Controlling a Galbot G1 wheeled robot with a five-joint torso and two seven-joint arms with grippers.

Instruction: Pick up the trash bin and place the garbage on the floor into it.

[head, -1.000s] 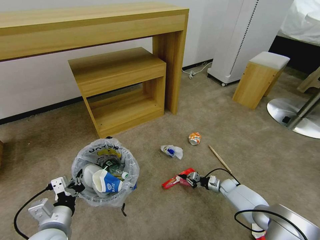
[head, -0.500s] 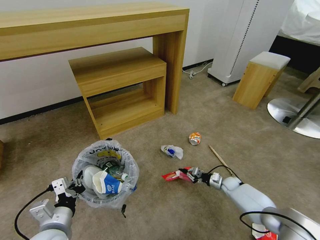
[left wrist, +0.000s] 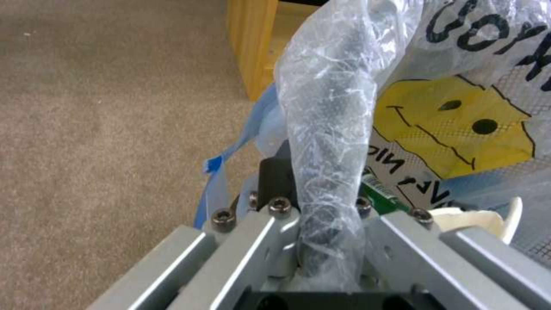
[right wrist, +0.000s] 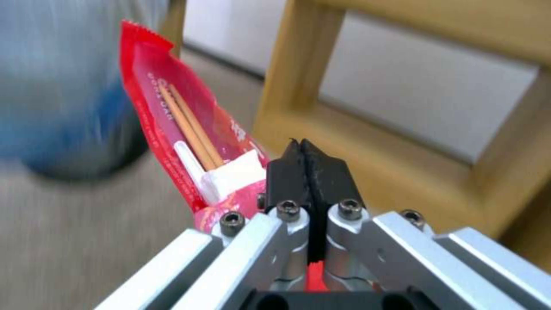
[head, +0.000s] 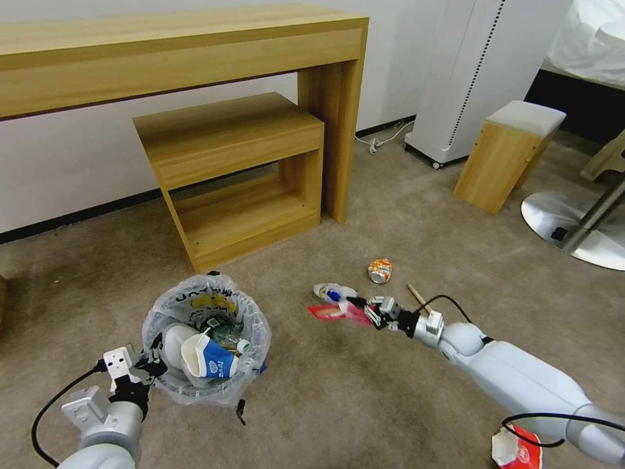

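Right gripper [head: 372, 312] is clamped on a red wrapper [head: 332, 311], held clear of the floor [head: 364, 404], right of the trash bin [head: 207, 339]. Left gripper [head: 146, 361] is closed on the bin's bagged rim; a crushed can [head: 380, 270] lies on the carpet beyond.

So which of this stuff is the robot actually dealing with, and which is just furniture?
Part of the job:
- trash bin, gripped by left gripper
- red wrapper, pinched in right gripper
- crushed orange can
- wooden stick
- crumpled white litter

Just there:
- wooden desk
- stool
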